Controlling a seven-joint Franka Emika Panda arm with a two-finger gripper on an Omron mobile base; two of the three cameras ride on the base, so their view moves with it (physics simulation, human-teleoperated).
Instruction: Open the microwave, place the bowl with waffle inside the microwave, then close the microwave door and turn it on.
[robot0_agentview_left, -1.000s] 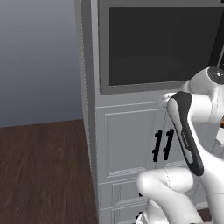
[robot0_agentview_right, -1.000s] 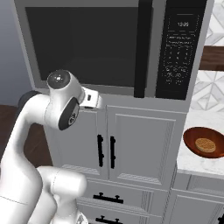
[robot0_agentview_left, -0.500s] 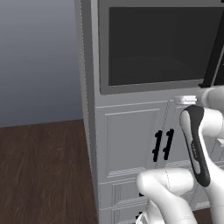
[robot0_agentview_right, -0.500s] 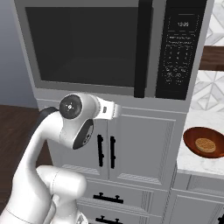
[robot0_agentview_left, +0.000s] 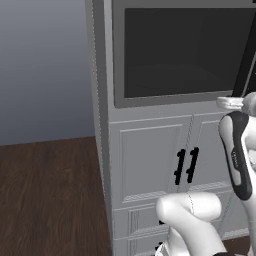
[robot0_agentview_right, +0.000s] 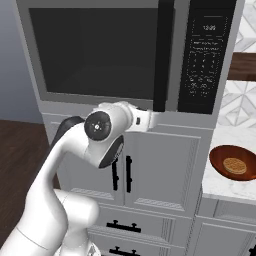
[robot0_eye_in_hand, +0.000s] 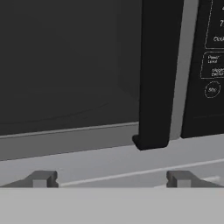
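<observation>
The microwave door (robot0_agentview_right: 100, 55) was shut, its long black bar handle (robot0_eye_in_hand: 155, 74) upright at the door's right edge, left of the keypad (robot0_agentview_right: 205, 55). The gripper (robot0_eye_in_hand: 111, 178), jaws spread wide and empty, sat low before the handle's foot. The bowl (robot0_agentview_right: 234, 164) with waffle (robot0_agentview_right: 235, 165) waited on the counter (robot0_agentview_right: 220, 185), right. Opening seemed the step in hand; next it likely needed to rise and close on the handle.

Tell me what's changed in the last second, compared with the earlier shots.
The arm swung right across the cabinet front, bringing the open gripper up below the lower end of the door handle, holding nothing. The microwave door stayed shut; the bowl with the waffle stayed on the counter.
</observation>
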